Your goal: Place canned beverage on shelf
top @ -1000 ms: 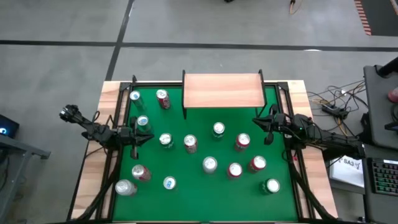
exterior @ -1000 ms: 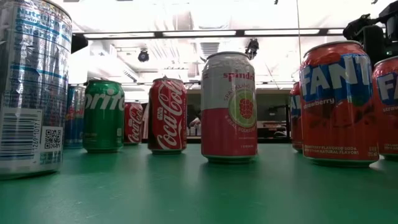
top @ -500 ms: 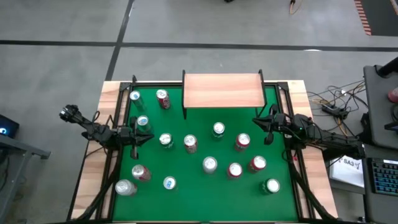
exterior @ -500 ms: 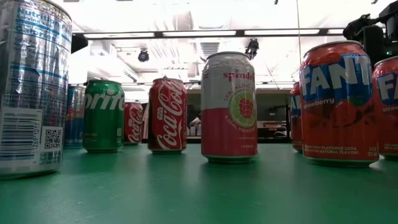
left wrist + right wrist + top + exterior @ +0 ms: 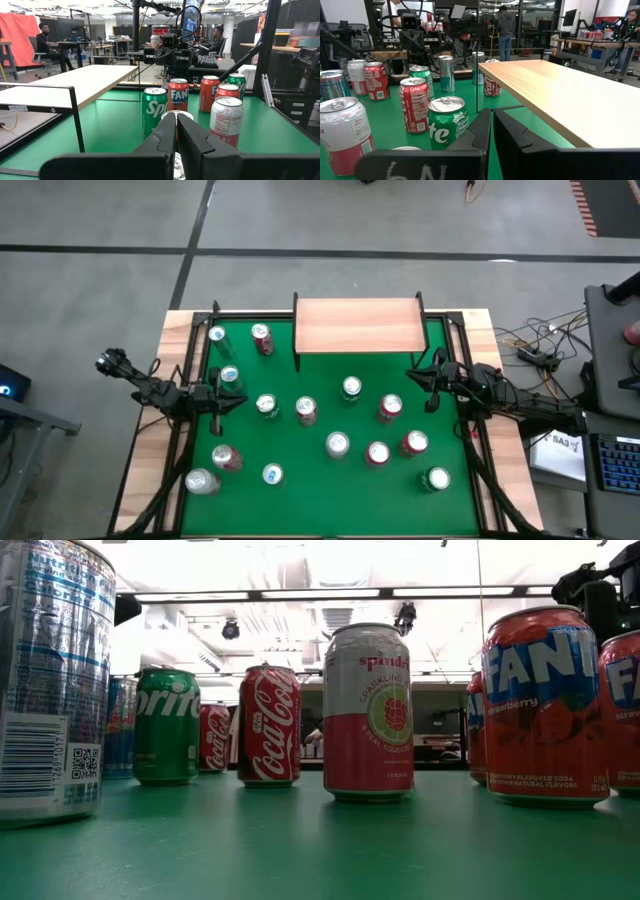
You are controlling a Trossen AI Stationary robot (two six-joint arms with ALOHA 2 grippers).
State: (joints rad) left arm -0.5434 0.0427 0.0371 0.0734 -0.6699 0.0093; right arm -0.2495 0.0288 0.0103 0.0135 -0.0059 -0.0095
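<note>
Bare wooden shelf (image 5: 357, 324) stands behind upright cans (image 5: 338, 444) on green felt.

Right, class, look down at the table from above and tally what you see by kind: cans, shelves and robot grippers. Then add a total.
Cans: 14
Shelf: 1
Grippers: 2, the left gripper and the right gripper
Total: 17

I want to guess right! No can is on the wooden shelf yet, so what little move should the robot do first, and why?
Probably open the left gripper and ease toward the nearby can. Both grippers are shut and empty at the table's sides, the right gripper too, and the shelf is bare.
</note>
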